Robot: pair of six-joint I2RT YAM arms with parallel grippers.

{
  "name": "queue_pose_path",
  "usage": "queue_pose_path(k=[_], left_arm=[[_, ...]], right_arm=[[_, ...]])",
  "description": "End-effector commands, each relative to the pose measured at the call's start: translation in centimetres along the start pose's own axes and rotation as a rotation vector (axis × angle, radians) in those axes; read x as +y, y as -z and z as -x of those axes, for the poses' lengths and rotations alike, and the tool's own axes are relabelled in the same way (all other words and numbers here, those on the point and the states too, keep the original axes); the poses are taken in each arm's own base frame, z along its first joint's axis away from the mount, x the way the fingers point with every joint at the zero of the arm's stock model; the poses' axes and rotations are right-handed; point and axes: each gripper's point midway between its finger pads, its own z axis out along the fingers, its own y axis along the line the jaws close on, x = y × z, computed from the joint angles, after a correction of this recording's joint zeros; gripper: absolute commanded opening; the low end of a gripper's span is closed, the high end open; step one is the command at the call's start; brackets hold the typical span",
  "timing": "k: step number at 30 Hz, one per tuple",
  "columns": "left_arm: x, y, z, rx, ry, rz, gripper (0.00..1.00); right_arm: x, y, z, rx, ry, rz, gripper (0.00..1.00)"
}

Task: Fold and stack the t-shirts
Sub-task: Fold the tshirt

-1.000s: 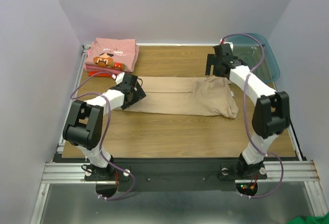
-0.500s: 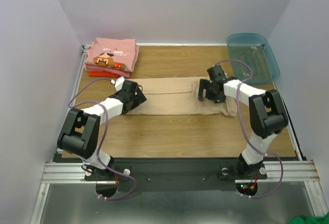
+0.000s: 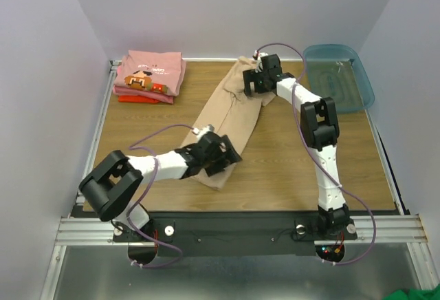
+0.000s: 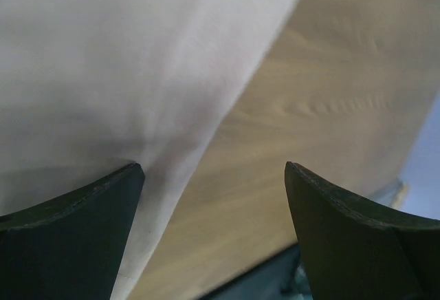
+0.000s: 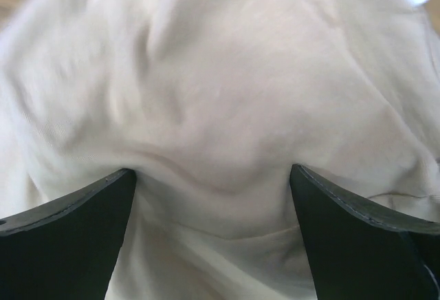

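Your tan t-shirt lies in a long slanted strip on the table so each end has a helper: the left gripper is wide open at the near end, holding nothing, and the right gripper spreads over bunched cloth at the far end, but I cannot tell if it pinches.

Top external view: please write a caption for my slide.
Left tool and right tool at opposite ends of a tan shirt, diagonal on the table.

— What's lying on the bench?
— A tan shirt diagonally across the middle. Back-left, a red shirt under a pink shirt. Back-right, a teal bin.
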Motion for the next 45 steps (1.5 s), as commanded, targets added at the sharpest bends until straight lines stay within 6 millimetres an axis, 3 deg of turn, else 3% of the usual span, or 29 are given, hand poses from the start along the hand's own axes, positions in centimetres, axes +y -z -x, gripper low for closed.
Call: queue_pose_path(k=[1, 2, 3, 5, 6, 7, 10, 13, 15, 17, 18, 20, 21, 22, 23, 24, 26, 27, 28, 30, 31, 32, 34, 36, 39, 41, 43, 45], left_arm=[[5.7, 0.2, -11.5, 0.361, -0.039, 0.266, 0.98], [4.8, -0.3, -11.9, 0.363, -0.068, 0.263, 0.98], [2.0, -1.0, -12.0, 0.356, -0.103, 0.214, 0.98], [0.6, -1.5, -14.0, 0.39, -0.174, 0.208, 0.98], [-1.3, -1.8, -13.9, 0.369, -0.19, 0.177, 0.98], [-1.3, -1.9, -14.4, 0.375, -0.213, 0.189, 0.98], [-2.2, -2.0, -13.6, 0.331, -0.214, 0.197, 0.98], [-3.9, -1.7, -12.5, 0.289, -0.228, 0.167, 0.98], [-6.0, -1.4, -11.3, 0.236, -0.255, 0.144, 0.98], [-6.7, -0.6, -10.6, 0.212, -0.289, 0.158, 0.98], [-7.6, -0.1, -10.2, 0.184, -0.305, 0.157, 0.98], [-9.3, 1.4, -9.6, 0.155, -0.319, 0.116, 0.98], [-9.9, 2.0, -9.0, 0.124, -0.318, 0.107, 0.98], [-10.5, 3.7, -8.9, 0.111, -0.321, 0.085, 0.98], [-10.6, 4.5, -8.7, 0.093, -0.32, 0.08, 0.98], [-10.3, 5.2, -8.1, 0.056, -0.319, 0.089, 0.98], [-7.9, 7.2, -7.2, 0.014, -0.288, 0.14, 0.98], [-4.8, 7.5, -7.2, 0.012, -0.265, 0.214, 0.98], [-4.4, 8.8, -6.5, -0.006, -0.252, 0.197, 0.98], [-2.1, 9.7, -5.1, -0.046, -0.248, 0.239, 0.98], [-0.1, 10.6, -4.5, -0.049, -0.239, 0.281, 0.98], [0.8, 11.0, -4.0, -0.056, -0.231, 0.304, 0.98], [3.5, 11.6, -3.5, -0.058, -0.227, 0.359, 0.98], [6.3, 12.1, -3.1, -0.064, -0.21, 0.423, 0.98], [8.5, 12.3, -3.0, -0.058, -0.165, 0.449, 0.98], [9.7, 12.0, -3.0, -0.05, -0.134, 0.429, 0.98], [9.5, 11.4, -3.8, -0.014, -0.105, 0.352, 0.98], [8.6, 11.0, -5.1, 0.042, -0.091, 0.266, 0.98]], right_arm=[[6.7, -2.9, -1.0, 0.028, 0.04, 0.381, 1.0], [7.5, -3.0, 0.2, 0.0, 0.047, 0.421, 1.0], [8.4, -3.3, 0.6, -0.004, 0.016, 0.46, 1.0], [9.0, -4.0, 2.2, -0.05, 0.016, 0.496, 1.0], [9.0, -4.3, 2.7, -0.062, -0.004, 0.483, 1.0], [8.8, -4.4, 3.6, -0.086, -0.004, 0.474, 1.0], [8.6, -4.3, 4.6, -0.112, -0.023, 0.449, 1.0], [8.7, -2.6, 6.7, -0.152, -0.024, 0.443, 1.0], [9.2, -0.2, 9.2, -0.196, -0.02, 0.454, 1.0], [10.1, 2.0, 11.0, -0.23, 0.001, 0.493, 1.0], [10.8, 4.3, 12.8, -0.267, 0.018, 0.527, 1.0], [11.2, 7.1, 14.9, -0.309, 0.019, 0.529, 1.0], [11.1, 7.8, 14.8, -0.301, 0.004, 0.52, 1.0], [11.2, 11.2, 17.1, -0.357, 0.012, 0.511, 1.0], [11.1, 12.1, 17.4, -0.363, 0.004, 0.496, 1.0], [10.9, 13.6, 18.0, -0.377, -0.021, 0.476, 1.0], [9.4, 16.6, 18.1, -0.392, -0.078, 0.374, 1.0], [7.8, 17.3, 18.0, -0.403, -0.131, 0.276, 1.0], [6.7, 19.0, 16.0, -0.377, -0.185, 0.215, 1.0], [4.2, 20.0, 13.0, -0.348, -0.306, 0.075, 1.0], [4.0, 21.3, 11.6, -0.336, -0.336, 0.063, 1.0], [3.5, 22.3, 7.2, -0.275, -0.374, 0.033, 1.0], [4.1, 24.2, 3.7, -0.234, -0.457, 0.06, 1.0], [4.3, 25.8, -2.3, -0.163, -0.512, 0.062, 1.0], [5.7, 27.7, -8.4, -0.109, -0.534, 0.076, 1.0], [7.4, 28.5, -11.1, -0.075, -0.492, 0.077, 1.0], [7.0, 29.0, -12.8, -0.063, -0.489, -0.002, 1.0], [8.5, 29.3, -14.5, -0.036, -0.466, 0.007, 1.0]])
